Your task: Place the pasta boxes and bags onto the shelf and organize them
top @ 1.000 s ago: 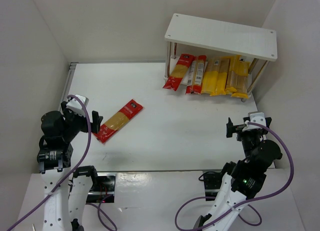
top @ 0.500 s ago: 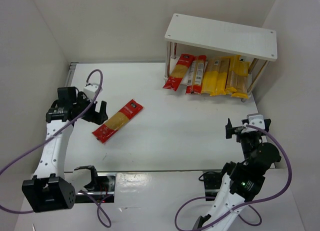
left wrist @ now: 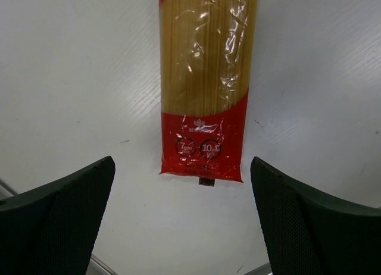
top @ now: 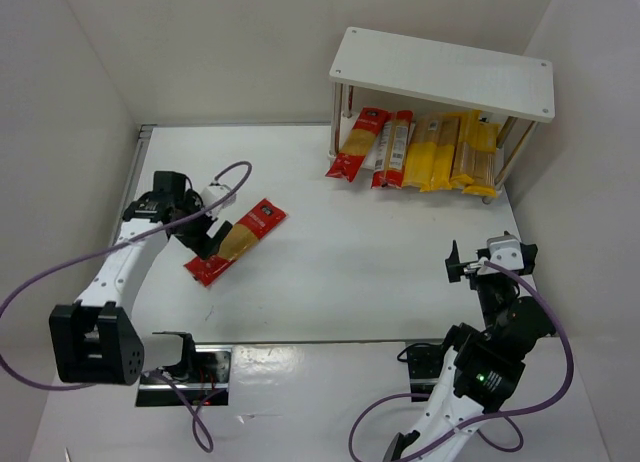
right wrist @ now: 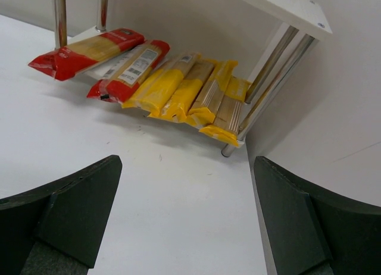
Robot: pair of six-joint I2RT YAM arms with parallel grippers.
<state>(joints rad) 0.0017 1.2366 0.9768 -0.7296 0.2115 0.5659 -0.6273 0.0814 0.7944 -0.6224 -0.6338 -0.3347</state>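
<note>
A spaghetti pack with red ends and a clear middle (top: 240,239) lies slanted on the white table at the left; its red end shows in the left wrist view (left wrist: 202,150). My left gripper (top: 207,237) is open and empty, hovering over the pack's left side, its red end lying between and ahead of the fingers (left wrist: 181,183). The shelf (top: 440,72) stands at the back right. Two red-ended packs (top: 357,142) and several yellow packs (top: 440,154) lie under its top board, also seen in the right wrist view (right wrist: 172,87). My right gripper (top: 472,262) is open and empty (right wrist: 187,174), well short of the shelf.
White walls close in the table on the left, back and right. The shelf's metal posts (right wrist: 271,72) stand close to the right wall. Purple cables loop from both arms. The table's near edge runs just ahead of the arm bases.
My left arm has swung out from its folded pose at the left toward the loose pack and now hovers over it. My right gripper has barely moved.
</note>
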